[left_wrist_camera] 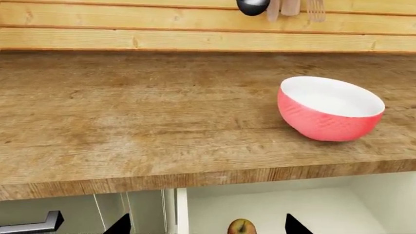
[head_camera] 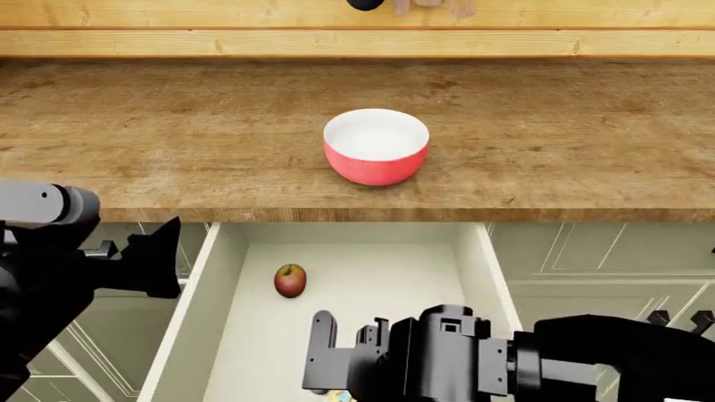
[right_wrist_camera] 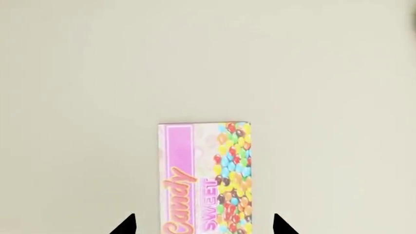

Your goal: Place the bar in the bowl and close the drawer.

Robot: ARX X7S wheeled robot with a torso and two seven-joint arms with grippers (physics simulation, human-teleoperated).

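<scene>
Wooden countertop (head_camera: 167, 142) spanning the scene. Below its front edge, open pale drawer (head_camera: 218, 276) with white floor. Coral-red bowl (head_camera: 377, 146) with white inside, upright on the countertop, just behind the drawer. Right gripper (right_wrist_camera: 202, 225) down inside the drawer, fingertips spread apart either side of the candy bar (right_wrist_camera: 204, 178) lying flat on the drawer floor. Left gripper (left_wrist_camera: 204, 225) open, holding nothing, off to the left of the drawer.
</scene>
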